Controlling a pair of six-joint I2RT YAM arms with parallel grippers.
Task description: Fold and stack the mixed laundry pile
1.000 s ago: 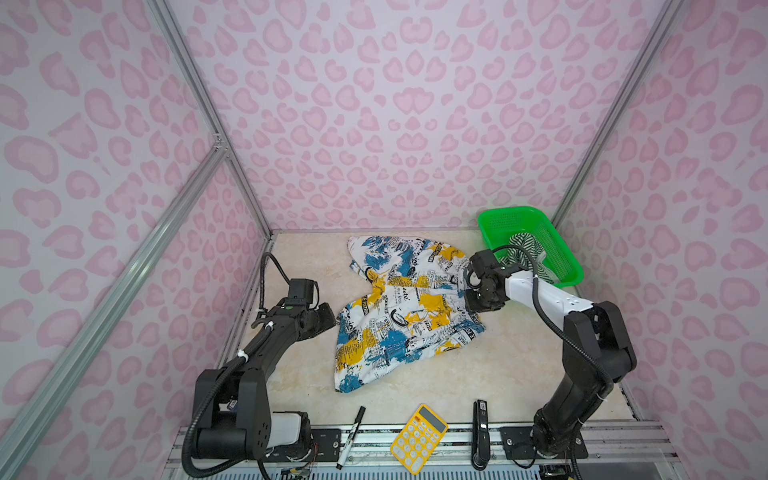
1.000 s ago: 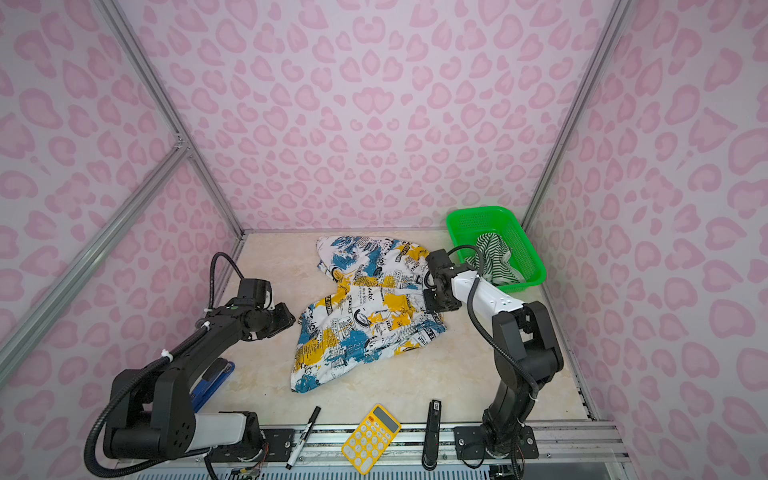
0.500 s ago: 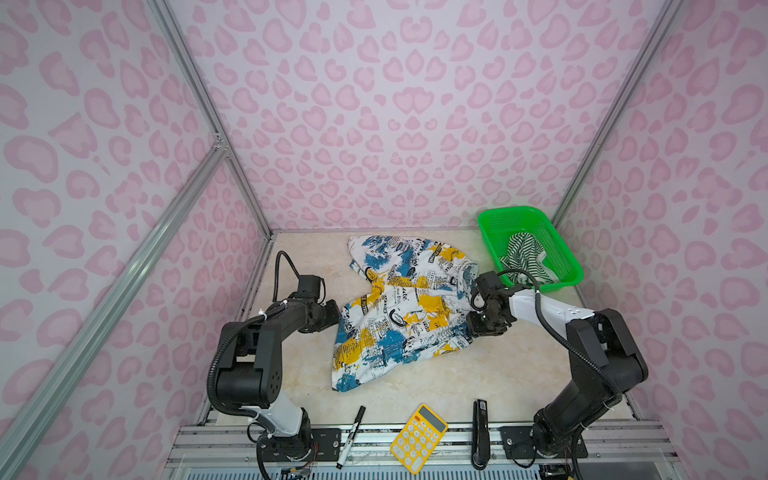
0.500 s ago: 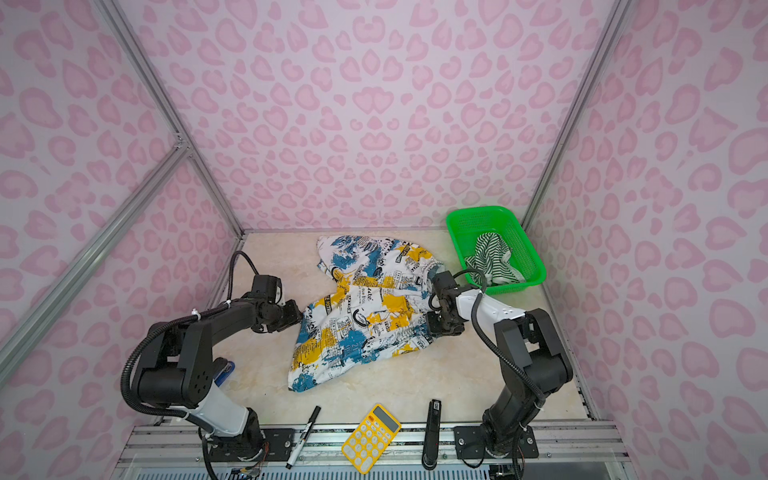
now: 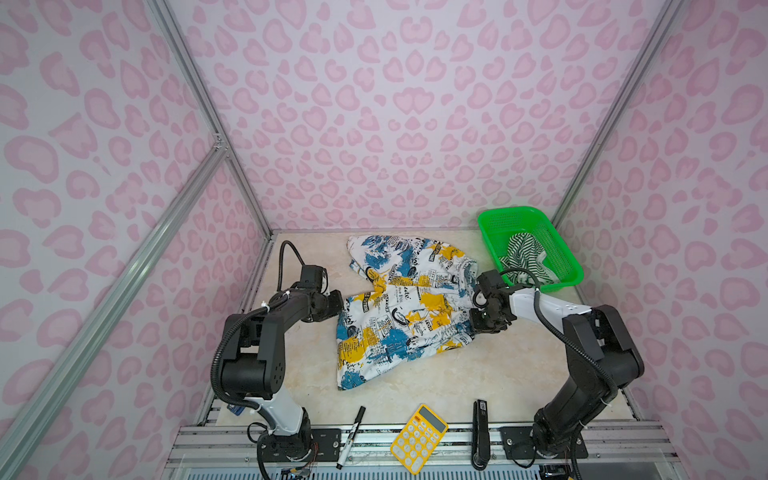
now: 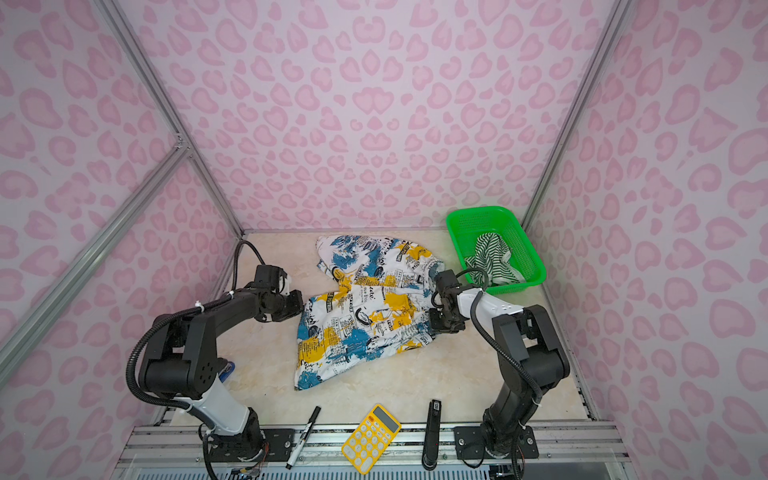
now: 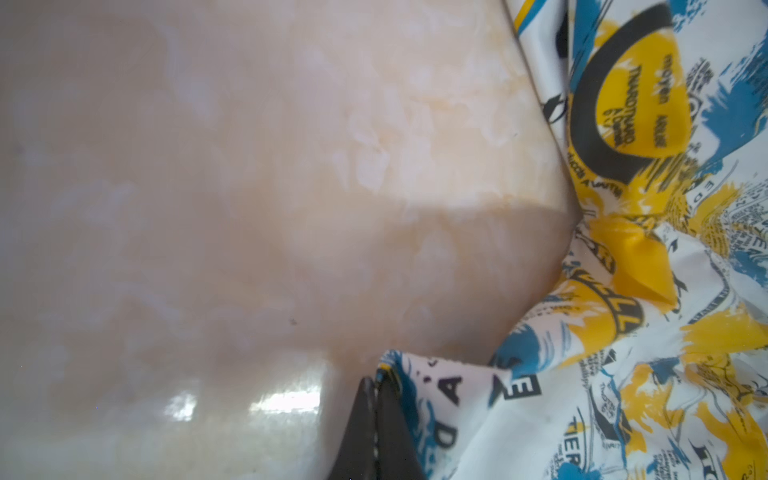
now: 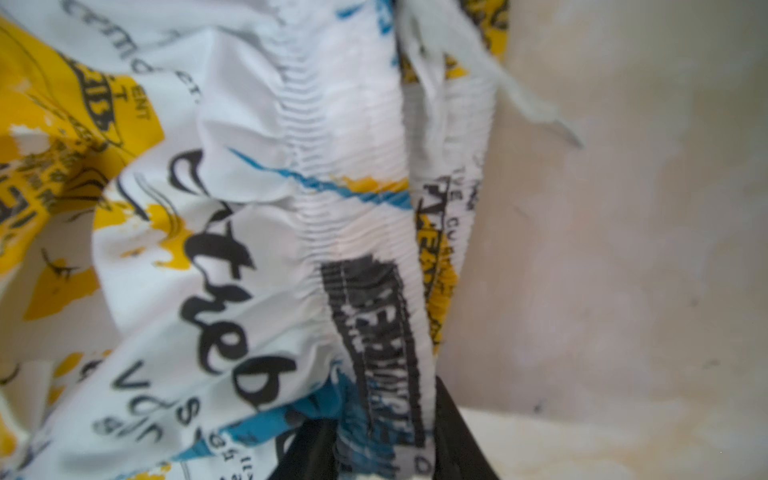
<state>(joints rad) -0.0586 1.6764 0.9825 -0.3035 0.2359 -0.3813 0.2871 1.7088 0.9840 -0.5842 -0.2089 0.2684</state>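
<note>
The white garment with blue, yellow and black print [image 5: 405, 307] [image 6: 365, 309] lies crumpled and spread on the table's middle. My left gripper [image 5: 338, 305] [image 6: 301, 305] is at its left edge. In the left wrist view this gripper [image 7: 377, 384] is shut, pinching a corner of the printed cloth [image 7: 623, 332]. My right gripper [image 5: 478, 324] [image 6: 436, 324] is at the garment's right edge. In the right wrist view it [image 8: 380, 449] is closing on the gathered waistband [image 8: 365, 249]. The striped green-and-white garment [image 5: 525, 253] [image 6: 492, 255] lies bunched in the green basket [image 5: 507, 211] [image 6: 478, 210].
Along the front edge lie a black marker [image 5: 351, 436], a yellow calculator [image 5: 419, 438] and a black bar-shaped tool [image 5: 481, 432]. A small blue object [image 6: 226, 370] sits behind the left arm's base. Pink patterned walls close in the table at the back and sides.
The right gripper came down from beside the basket to the printed garment's right edge and is closing on the waistband. The left gripper reached the left edge and closed on a corner.
</note>
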